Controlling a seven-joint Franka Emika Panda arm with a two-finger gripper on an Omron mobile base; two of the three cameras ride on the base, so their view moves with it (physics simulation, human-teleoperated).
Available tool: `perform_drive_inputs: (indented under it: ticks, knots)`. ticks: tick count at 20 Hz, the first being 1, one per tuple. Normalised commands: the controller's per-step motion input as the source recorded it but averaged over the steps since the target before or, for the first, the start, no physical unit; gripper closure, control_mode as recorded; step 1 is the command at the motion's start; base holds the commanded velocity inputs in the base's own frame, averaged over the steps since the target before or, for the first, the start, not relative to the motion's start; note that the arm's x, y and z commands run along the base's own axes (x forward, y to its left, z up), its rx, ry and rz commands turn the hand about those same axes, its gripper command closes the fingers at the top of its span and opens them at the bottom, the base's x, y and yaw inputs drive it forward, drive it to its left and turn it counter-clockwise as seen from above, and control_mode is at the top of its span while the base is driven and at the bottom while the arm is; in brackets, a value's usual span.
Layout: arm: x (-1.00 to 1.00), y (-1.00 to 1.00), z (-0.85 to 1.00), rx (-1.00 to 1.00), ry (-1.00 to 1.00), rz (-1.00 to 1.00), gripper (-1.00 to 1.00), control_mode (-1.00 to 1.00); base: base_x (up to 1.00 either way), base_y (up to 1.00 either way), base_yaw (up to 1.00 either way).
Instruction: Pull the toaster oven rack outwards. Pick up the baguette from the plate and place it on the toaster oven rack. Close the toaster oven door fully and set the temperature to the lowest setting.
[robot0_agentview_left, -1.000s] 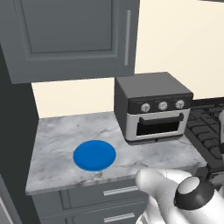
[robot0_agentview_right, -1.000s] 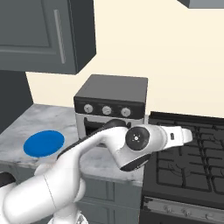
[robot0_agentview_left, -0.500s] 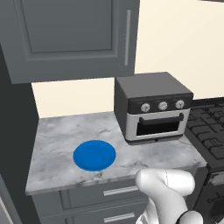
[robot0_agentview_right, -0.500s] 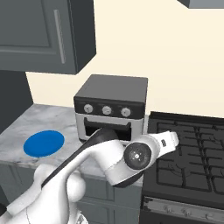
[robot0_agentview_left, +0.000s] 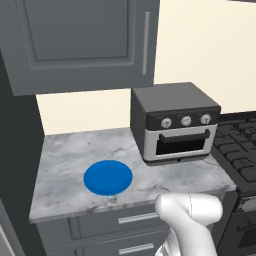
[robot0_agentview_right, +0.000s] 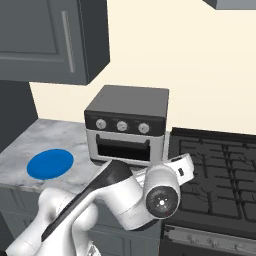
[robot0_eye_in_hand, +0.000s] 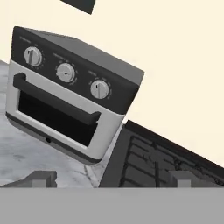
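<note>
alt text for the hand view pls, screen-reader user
A tilted close-up of the toaster oven, its windowed toaster oven door shut, with a dark bar handle and three round knobs above. It stands on a grey marble counter beside a black stovetop, a cream wall behind. The gripper has its jaws wide open and empty, short of the oven.

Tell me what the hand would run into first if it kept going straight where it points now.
Probably the toaster oven, about its right front corner by the stovetop; depth is unclear. The open hand holds nothing.
</note>
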Motion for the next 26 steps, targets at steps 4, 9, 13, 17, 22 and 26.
perform_drive_inputs:
  ticks: [4, 9, 13, 17, 22, 26]
  knots:
    - [-0.15, 0.09, 0.0, 0.12, -0.13, 0.07, -1.0, -1.0, 0.0, 0.0, 0.0]
    - [-0.17, 0.28, 0.04, 0.06, -0.05, 0.06, -1.0, -1.0, 0.0, 0.0, 0.0]
    - [-0.18, 0.42, 0.07, 0.02, 0.0, 0.02, -1.0, -1.0, 0.0, 0.0, 0.0]
    - [-0.18, 0.37, 0.0, 0.08, 0.0, 0.0, -1.0, -1.0, 0.0, 0.0, 0.0]
    - [-0.17, 0.3, 0.03, 0.13, 0.0, 0.0, -1.0, -1.0, 0.0, 0.0, 0.0]
    - [-0.06, 0.27, 0.12, 0.14, 0.01, 0.0, -1.0, -1.0, 0.0, 0.0, 0.0]
